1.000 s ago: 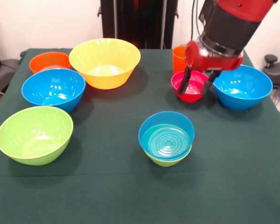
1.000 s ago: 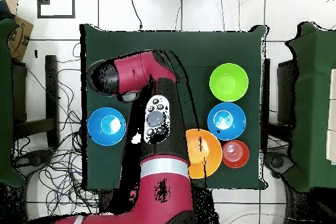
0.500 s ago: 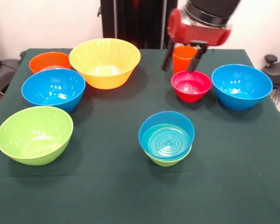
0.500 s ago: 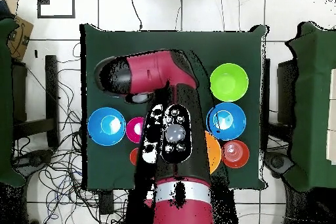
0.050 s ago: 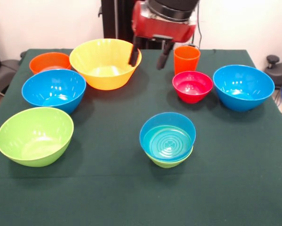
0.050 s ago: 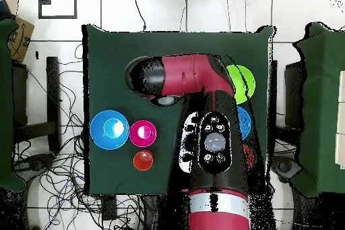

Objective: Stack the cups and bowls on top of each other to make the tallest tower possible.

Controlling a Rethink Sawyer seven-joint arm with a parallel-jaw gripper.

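My gripper [image 5: 148,57] hangs open and empty above the table's far side, between the big yellow bowl [image 5: 105,63] and the orange cup [image 5: 186,59]. One finger [image 5: 133,55] sits in front of the yellow bowl's right rim. In front of the cup stands a small red-pink bowl [image 5: 192,86], and to its right a blue bowl [image 5: 243,87]. Near the middle, a small blue bowl [image 5: 167,137] is nested in a small green bowl [image 5: 169,162]. On the left are an orange bowl [image 5: 49,61], a blue bowl [image 5: 53,89] and a lime green bowl [image 5: 35,135]. In the overhead view the arm [image 6: 212,139] hides the gripper.
From overhead, the blue bowl [image 6: 110,129], the red-pink bowl [image 6: 143,133] and the cup [image 6: 142,160] show left of the arm. The lime bowl [image 6: 245,79] peeks out on the right. A dark green cloth [image 5: 235,179] covers the table.
The gripper has risen from around the red-pink bowl and swung left in the front view, past the orange cup toward the yellow bowl. It stayed open and empty. No bowl moved.
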